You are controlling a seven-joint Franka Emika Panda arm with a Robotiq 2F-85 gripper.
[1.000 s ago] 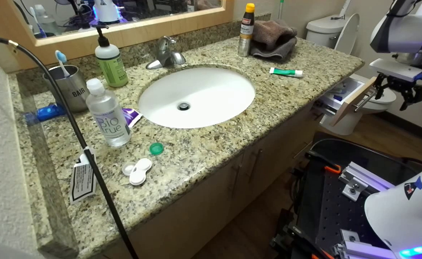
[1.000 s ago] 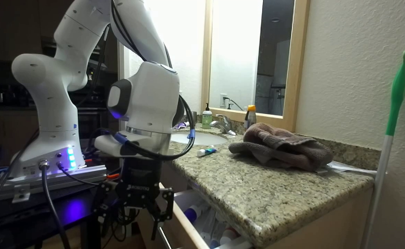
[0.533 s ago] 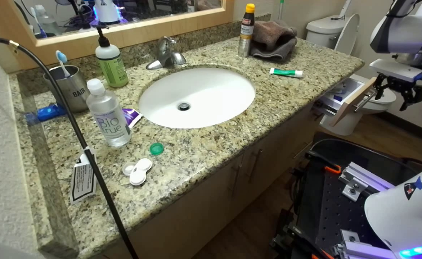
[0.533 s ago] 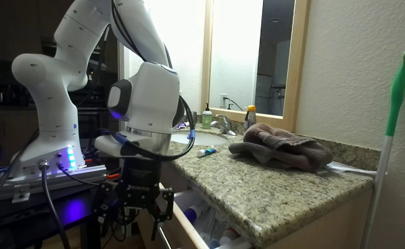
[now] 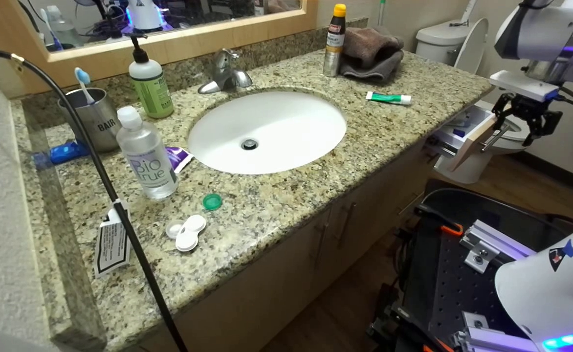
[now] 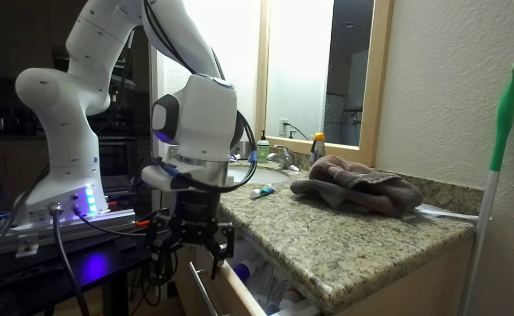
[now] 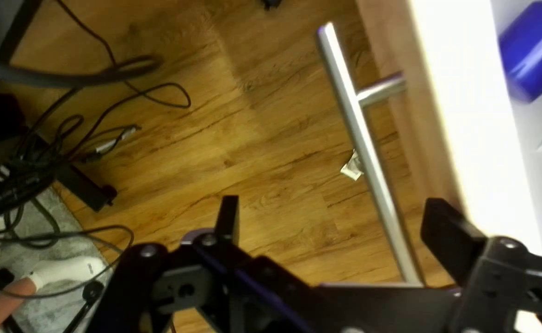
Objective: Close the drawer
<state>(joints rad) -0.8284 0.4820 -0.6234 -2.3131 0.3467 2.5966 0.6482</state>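
The drawer stands pulled out under the far end of the counter, its flat tan wood front showing in both exterior views. White items with blue or purple parts lie inside. Its metal bar handle crosses between my fingers in the wrist view. My gripper is open and empty, pointing down at the drawer front. In an exterior view the gripper has one finger at the drawer front's top edge and the other out over the floor. Whether the near finger touches the wood, I cannot tell.
The granite counter overhangs the drawer. A folded towel and a toothpaste tube lie on it. A toilet stands beyond the drawer. Cables lie on the floor near the robot's black cart.
My gripper has moved toward the counter and slightly up, bringing one finger to the drawer front's top edge. The drawer has not visibly moved.
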